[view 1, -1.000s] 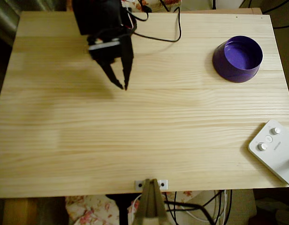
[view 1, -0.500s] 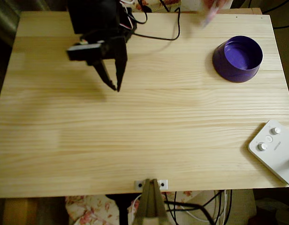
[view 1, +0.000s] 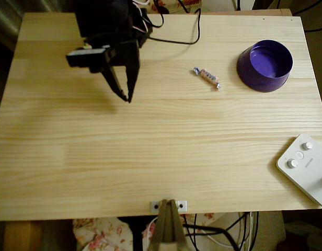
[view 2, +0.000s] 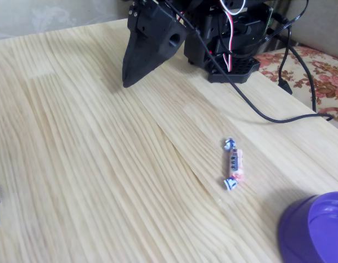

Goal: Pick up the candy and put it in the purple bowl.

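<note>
The candy point(view 1: 207, 77) point(view 2: 234, 164), a small whitish-pink sweet with twisted bluish ends, lies on the wooden table just left of the purple bowl point(view 1: 265, 65) point(view 2: 317, 230) in the overhead view. My black gripper point(view 1: 126, 95) point(view 2: 127, 81) hangs over the table's upper left, far from the candy. Its fingers are close together with nothing between them, tips pointing down at the wood.
A white control box point(view 1: 306, 167) sits at the table's lower right corner. A black cable point(view 1: 176, 41) runs across the wood to the right of the arm's base point(view 2: 229, 38). A small bracket point(view 1: 169, 205) is fixed at the front edge.
The candy has appeared on the table left of the bowl; half a second ago a blurred hand was at the top edge. The gripper swung slightly left and its fingers stayed closed.
</note>
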Robot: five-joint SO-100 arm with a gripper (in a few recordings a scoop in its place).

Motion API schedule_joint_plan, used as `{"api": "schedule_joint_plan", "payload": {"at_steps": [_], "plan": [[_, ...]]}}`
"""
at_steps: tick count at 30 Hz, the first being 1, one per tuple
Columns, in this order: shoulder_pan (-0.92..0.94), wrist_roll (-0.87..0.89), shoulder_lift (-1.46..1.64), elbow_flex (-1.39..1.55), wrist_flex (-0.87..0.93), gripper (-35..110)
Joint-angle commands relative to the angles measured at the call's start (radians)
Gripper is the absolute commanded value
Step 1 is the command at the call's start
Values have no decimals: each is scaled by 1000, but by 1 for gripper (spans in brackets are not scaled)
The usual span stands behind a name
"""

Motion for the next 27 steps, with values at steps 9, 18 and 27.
{"api": "schedule_joint_plan", "payload": {"at_steps": [9, 18, 27], "plan": [[18, 37, 14, -25, -6, -1], [126, 72, 14, -28, 5, -1], [124, -117, 14, -230, 40, -1]]}}
